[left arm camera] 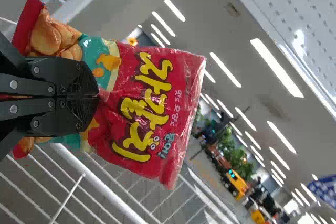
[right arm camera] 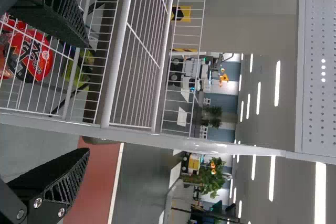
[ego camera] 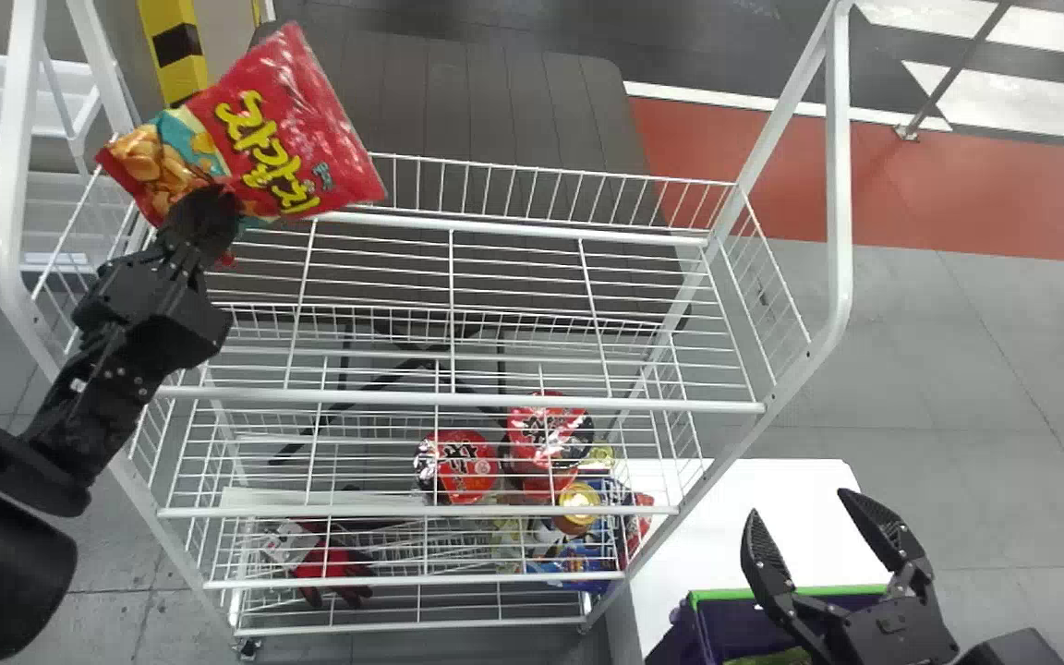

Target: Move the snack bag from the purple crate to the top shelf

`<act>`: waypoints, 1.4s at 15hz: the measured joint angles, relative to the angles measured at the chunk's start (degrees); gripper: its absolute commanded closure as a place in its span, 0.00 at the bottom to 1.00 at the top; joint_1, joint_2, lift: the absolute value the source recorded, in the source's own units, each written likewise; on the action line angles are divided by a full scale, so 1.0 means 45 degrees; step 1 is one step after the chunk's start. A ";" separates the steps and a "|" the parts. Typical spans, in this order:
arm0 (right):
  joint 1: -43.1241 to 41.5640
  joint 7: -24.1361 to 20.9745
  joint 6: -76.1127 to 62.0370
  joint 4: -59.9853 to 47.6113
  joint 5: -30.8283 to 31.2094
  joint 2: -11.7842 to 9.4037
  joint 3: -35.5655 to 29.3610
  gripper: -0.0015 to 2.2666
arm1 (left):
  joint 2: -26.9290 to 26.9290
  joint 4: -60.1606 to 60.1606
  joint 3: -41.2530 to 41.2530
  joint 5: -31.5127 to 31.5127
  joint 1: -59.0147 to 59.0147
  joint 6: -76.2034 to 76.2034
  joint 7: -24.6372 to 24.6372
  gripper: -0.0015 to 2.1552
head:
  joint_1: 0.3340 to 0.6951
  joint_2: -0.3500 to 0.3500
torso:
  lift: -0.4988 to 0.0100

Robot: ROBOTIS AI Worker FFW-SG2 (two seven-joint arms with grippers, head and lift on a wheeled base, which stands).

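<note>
A white wire rack (ego camera: pixel 458 399) fills the middle of the head view, running roughly from ten o'clock down to six, with several shelves stacked under the top one. At four o'clock, beside it, lies a white table (ego camera: pixel 698 526). The purple crate (ego camera: pixel 726 595) with a green rim sits at five o'clock, something green inside it.

The snack bag (ego camera: pixel 287 129), red with yellow lettering, is at ten o'clock, tilted, over the far corner of the top shelf; whether it touches the wires I cannot tell. The left gripper (ego camera: pixel 204 212) pinches it near one end, the film puckered around its closed fingers. At four o'clock the right gripper (ego camera: pixel 800 508) hangs with its fingers spread and nothing between them.

Lower in the rack, a red and black glove (ego camera: pixel 333 563) lies at seven o'clock, two round red packs (ego camera: pixel 463 466) sit between six and seven, and a gold-topped can (ego camera: pixel 578 508) rests nearer half past five.
</note>
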 measured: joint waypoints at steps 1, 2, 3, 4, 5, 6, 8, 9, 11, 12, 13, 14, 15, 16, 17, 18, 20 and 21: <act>-0.0024 0.0000 -0.0013 0.0060 0.0000 0.0000 0.0010 0.05 | -0.0094 -0.0403 -0.0008 0.0483 0.0142 0.0577 -0.0068 0.79 | 1.00 0.24 | 0.98; -0.0049 0.0000 -0.0031 0.0134 -0.0002 0.0000 0.0015 0.05 | -0.0270 -0.0722 -0.0067 0.0901 0.0256 0.1064 -0.0110 0.79 | 1.00 0.24 | 0.98; -0.0079 0.0000 -0.0068 0.0212 -0.0012 0.0000 0.0016 0.05 | -0.0568 -0.0888 -0.0130 0.1129 0.0338 0.1370 -0.0132 0.79 | 1.00 0.22 | 0.98; -0.0108 0.0000 -0.0114 0.0285 -0.0018 0.0000 0.0015 0.05 | -0.0854 -0.0962 -0.0211 0.1265 0.0387 0.1550 -0.0147 0.79 | 1.00 0.21 | 0.98; -0.0139 0.0000 -0.0175 0.0377 -0.0040 0.0000 0.0009 0.05 | -0.1135 -0.1078 -0.0390 0.1471 0.0428 0.1779 -0.0144 0.79 | 1.00 0.18 | 0.98; -0.0166 0.0001 -0.0236 0.0476 -0.0072 0.0000 -0.0003 0.05 | -0.1374 -0.1256 -0.0625 0.1695 0.0486 0.2023 -0.0111 0.79 | 1.00 0.16 | 0.98; -0.0215 0.0001 -0.0300 0.0614 -0.0131 0.0000 -0.0037 0.05 | -0.1766 -0.1797 -0.1088 0.1923 0.0691 0.2242 0.0044 0.79 | 1.00 0.10 | 0.98; -0.0229 0.0010 -0.0320 0.0647 -0.0159 0.0000 -0.0070 0.05 | -0.1942 -0.2236 -0.1259 0.2030 0.0882 0.2267 0.0155 0.79 | 1.00 0.08 | 0.98; -0.0234 0.0038 -0.0343 0.0676 -0.0204 0.0000 -0.0134 0.05 | -0.2164 -0.2987 -0.1376 0.2411 0.1154 0.2304 0.0573 0.79 | 1.00 0.03 | 0.98; -0.0231 0.0046 -0.0366 0.0680 -0.0220 0.0000 -0.0157 0.05 | -0.2238 -0.3246 -0.1389 0.2707 0.1205 0.2368 0.0932 0.79 | 1.00 0.03 | 0.98; -0.0217 0.0055 -0.0397 0.0682 -0.0240 0.0000 -0.0172 0.05 | -0.2300 -0.3395 -0.1367 0.3016 0.1213 0.2477 0.1216 0.79 | 1.00 0.03 | 0.98; -0.0203 0.0059 -0.0433 0.0683 -0.0252 0.0000 -0.0169 0.05 | -0.2392 -0.3483 -0.1279 0.3425 0.1198 0.2599 0.1511 0.79 | 1.00 0.05 | 0.98; -0.0197 0.0060 -0.0457 0.0682 -0.0256 0.0000 -0.0124 0.05 | -0.2500 -0.3501 -0.1179 0.3831 0.1129 0.2703 0.1869 0.79 | 1.00 0.06 | 0.98; -0.0190 0.0060 -0.0476 0.0667 -0.0257 0.0000 -0.0070 0.05 | -0.2587 -0.3466 -0.1112 0.4209 0.1035 0.2762 0.2204 0.79 | 1.00 0.08 | 0.98; -0.0161 0.0060 -0.0491 0.0615 -0.0258 0.0000 0.0003 0.05 | -0.2662 -0.3330 -0.1026 0.4717 0.0894 0.2755 0.2524 0.79 | 1.00 0.10 | 0.98; -0.0112 0.0060 -0.0498 0.0548 -0.0258 0.0000 0.0058 0.05 | -0.2711 -0.3079 -0.0940 0.5178 0.0728 0.2613 0.2827 0.80 | 1.00 0.11 | 0.98; 0.0013 0.0060 -0.0532 0.0423 -0.0271 0.0000 0.0088 0.05 | -0.2805 -0.2647 -0.0809 0.5934 0.0444 0.2355 0.3098 0.80 | 1.00 0.15 | 0.98; 0.0082 0.0071 -0.0598 0.0379 -0.0288 0.0000 0.0077 0.05 | -0.2841 -0.2489 -0.0800 0.6255 0.0360 0.2152 0.3243 0.80 | 1.00 0.15 | 0.98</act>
